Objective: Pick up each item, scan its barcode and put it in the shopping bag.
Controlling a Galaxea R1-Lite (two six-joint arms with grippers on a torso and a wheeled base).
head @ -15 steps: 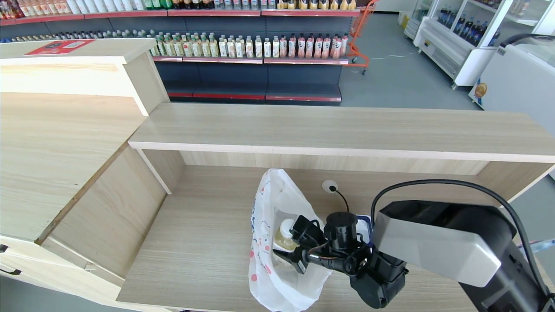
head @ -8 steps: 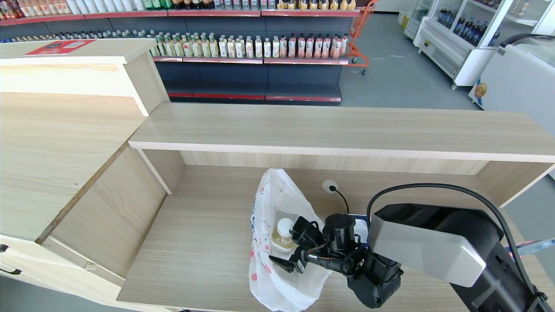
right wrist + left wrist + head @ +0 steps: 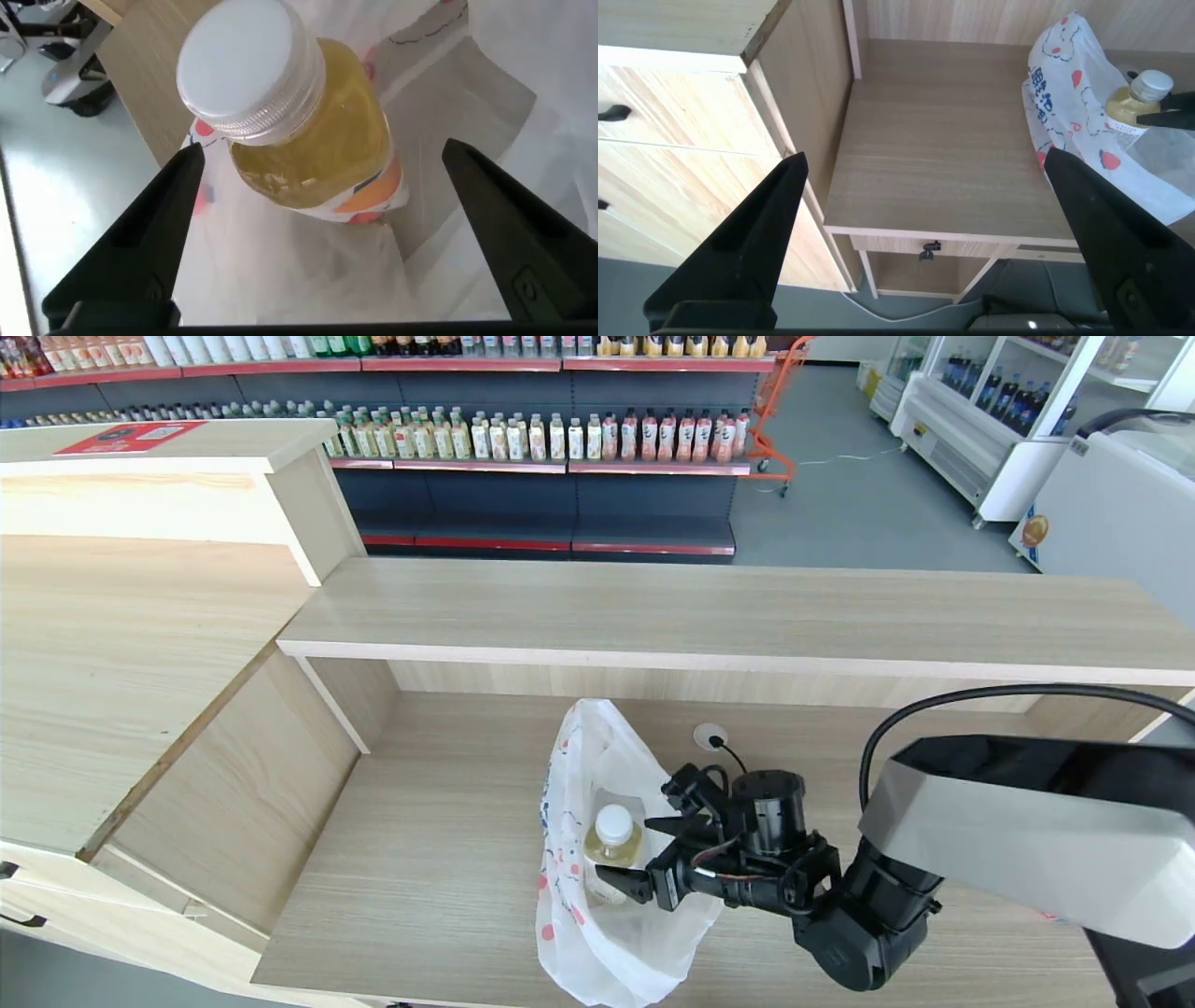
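Note:
A white shopping bag with red and blue prints stands open on the lower desk. Inside it stands a bottle of yellow drink with a white cap, also close up in the right wrist view as the bottle. My right gripper hovers at the bag's mouth, open, fingers spread on either side of the bottle without touching it. My left gripper is open and holds nothing, off the near edge of the desk, with the bag far to one side.
A raised counter shelf runs behind the desk, and a side panel walls its left. A cable grommet with a black cord sits behind the bag. A drawer handle shows under the desk's front edge.
My right gripper has let go of the bottle and moved slightly upward, still at the bag's mouth. The bottle now stands uncovered inside the bag.

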